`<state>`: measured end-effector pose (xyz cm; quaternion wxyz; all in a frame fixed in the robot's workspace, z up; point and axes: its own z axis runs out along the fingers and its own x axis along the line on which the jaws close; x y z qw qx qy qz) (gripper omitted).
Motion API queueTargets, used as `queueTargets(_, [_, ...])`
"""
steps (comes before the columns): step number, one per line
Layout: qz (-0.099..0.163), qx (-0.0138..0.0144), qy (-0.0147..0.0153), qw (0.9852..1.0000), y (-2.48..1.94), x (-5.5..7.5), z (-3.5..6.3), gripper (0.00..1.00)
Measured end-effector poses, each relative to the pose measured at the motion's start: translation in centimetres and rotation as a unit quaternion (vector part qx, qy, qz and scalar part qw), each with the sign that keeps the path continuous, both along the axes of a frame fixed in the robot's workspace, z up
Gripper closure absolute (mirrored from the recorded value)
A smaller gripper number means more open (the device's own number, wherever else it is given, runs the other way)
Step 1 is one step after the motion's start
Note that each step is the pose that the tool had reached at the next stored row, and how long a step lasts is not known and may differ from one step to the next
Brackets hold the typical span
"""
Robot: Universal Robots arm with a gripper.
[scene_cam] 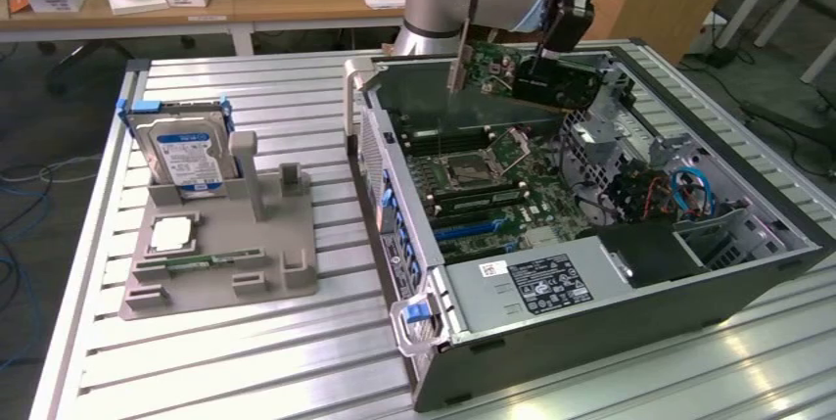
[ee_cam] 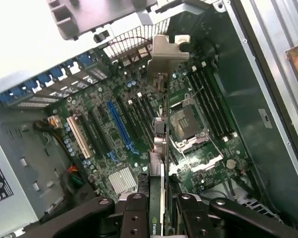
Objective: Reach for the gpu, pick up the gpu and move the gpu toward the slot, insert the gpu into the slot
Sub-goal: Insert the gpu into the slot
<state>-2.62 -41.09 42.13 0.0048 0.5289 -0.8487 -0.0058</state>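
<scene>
— Where is the gpu (scene_cam: 565, 85)?

— Up in the air, on edge, over the open computer case (scene_cam: 731, 273), near the end of the case by the arm's base. It is above the motherboard (scene_cam: 477, 170) and not seated in anything.

— And the fingers (ee_cam: 134, 215)?

— Closed on the card. In the wrist view the gripper (ee_cam: 161, 210) clamps the gpu's (ee_cam: 160, 144) top edge from both sides, and the silver bracket (ee_cam: 166, 49) shows at its far end.

— Is it over the slot?

— The long blue slot (ee_cam: 120, 126) lies beside the card's line, apart from it, with the processor socket (ee_cam: 186, 121) on the other side.

— What is outside the case?

— On the counter (scene_cam: 261, 361), towards the exterior view's left, a grey holder (scene_cam: 215, 263) carries a blue-labelled hard drive (scene_cam: 183, 151) standing upright.
</scene>
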Motion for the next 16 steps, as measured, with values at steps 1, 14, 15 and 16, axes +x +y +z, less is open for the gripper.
queueTargets(1, [0.003, 0.0000, -0.0013, 1.0000, -0.01, 0.0, -0.06, 0.74])
queueTargets(14, [0.119, 0.0003, -0.0020, 0.9929, -0.01, 0.0, -1.11, 0.74])
queueTargets(15, [0.128, 0.0002, -0.0023, 0.9918, -0.01, 0.0, -1.17, 0.74])
queueTargets(16, [0.137, 0.0002, -0.0024, 0.9906, 0.00, 0.0, -1.22, 0.74])
